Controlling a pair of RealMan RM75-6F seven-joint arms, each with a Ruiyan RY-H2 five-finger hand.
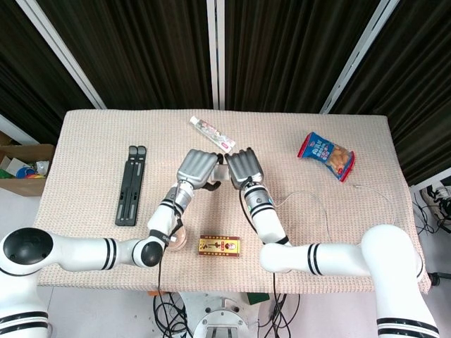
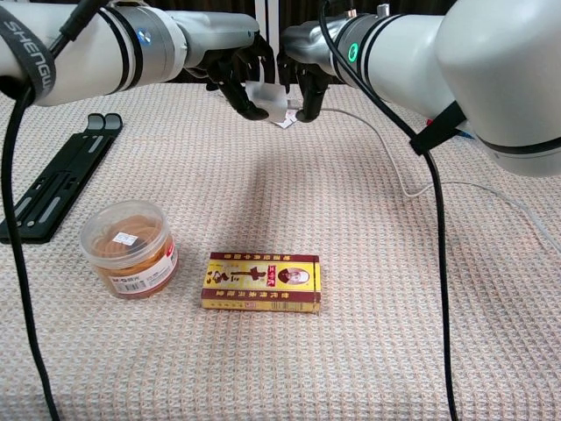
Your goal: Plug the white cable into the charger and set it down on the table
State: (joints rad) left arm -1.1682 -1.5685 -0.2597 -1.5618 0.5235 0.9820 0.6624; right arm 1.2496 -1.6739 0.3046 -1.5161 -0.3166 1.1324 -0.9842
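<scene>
Left hand: the left hand (image 2: 238,77) is hovering above the middle of the table (image 1: 84,141), its dark fingers curling around the white charger (image 2: 263,95) and gripping it.
Right hand: the right hand (image 2: 302,83) is hanging just beside the left one, fingers pointing mostly forward and pinching the plug end of the white cable (image 2: 386,145) right at the charger's side.
Charger: it is sitting in the air between the two hands, in the chest view; from the head view it is showing too.
Plug and socket: whether the plug is seated cannot be told.
Cable: it is trailing from the right hand across the cloth toward the robot's right side (image 1: 331,211).
Near edge: a clear tub with amber contents (image 2: 127,248) is standing beside a yellow and red box (image 2: 261,282) lying flat.
Elsewhere: a black folded stand (image 1: 131,184), a small tube (image 1: 212,134) and a snack bag (image 1: 326,155) are lying well apart.
</scene>
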